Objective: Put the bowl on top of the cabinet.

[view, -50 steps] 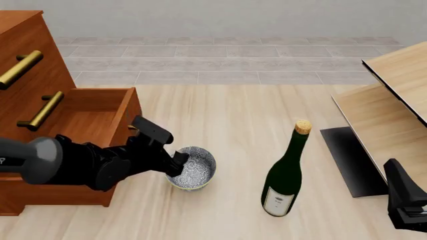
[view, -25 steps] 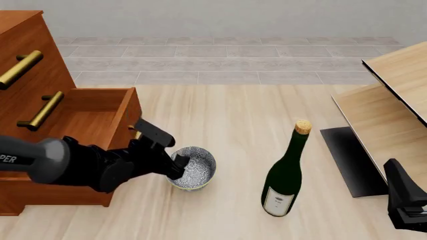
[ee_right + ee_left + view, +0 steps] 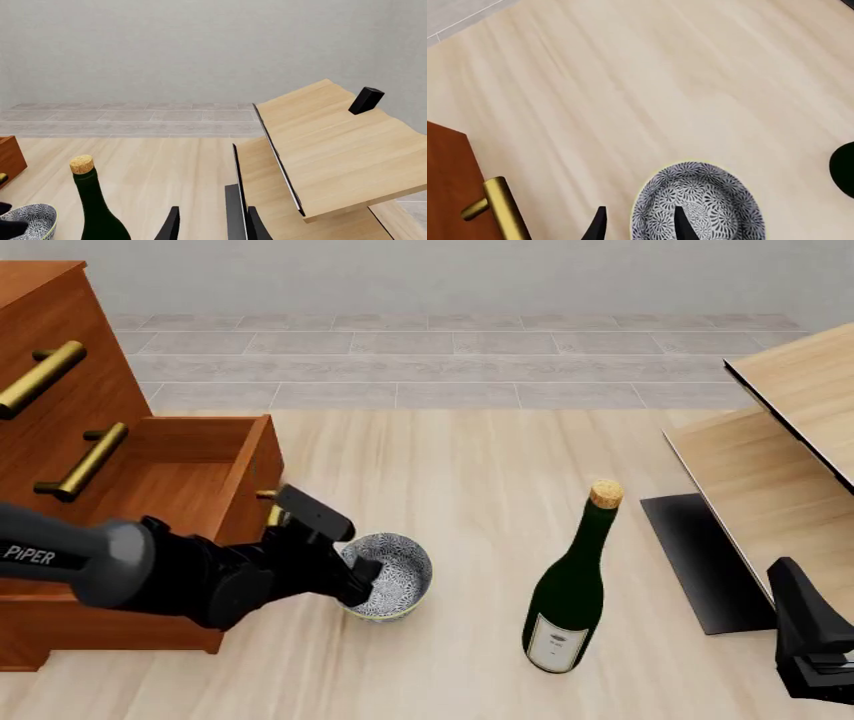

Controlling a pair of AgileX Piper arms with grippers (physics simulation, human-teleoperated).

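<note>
Here the cabinet fills the left side, reddish-brown, one drawer pulled out, its top well above the counter. The wine bottle stands to the right, apart from the work. The left end effector has its fingers apart, straddling the left rim of the bowl, one finger inside, one outside. The bowl sits on the counter just beside the open drawer. It is likely stiff, glazed, slick and chippable, and light; a firm pinch on the rim wall should serve. The right end effector idles near right, fingers apart.
</note>
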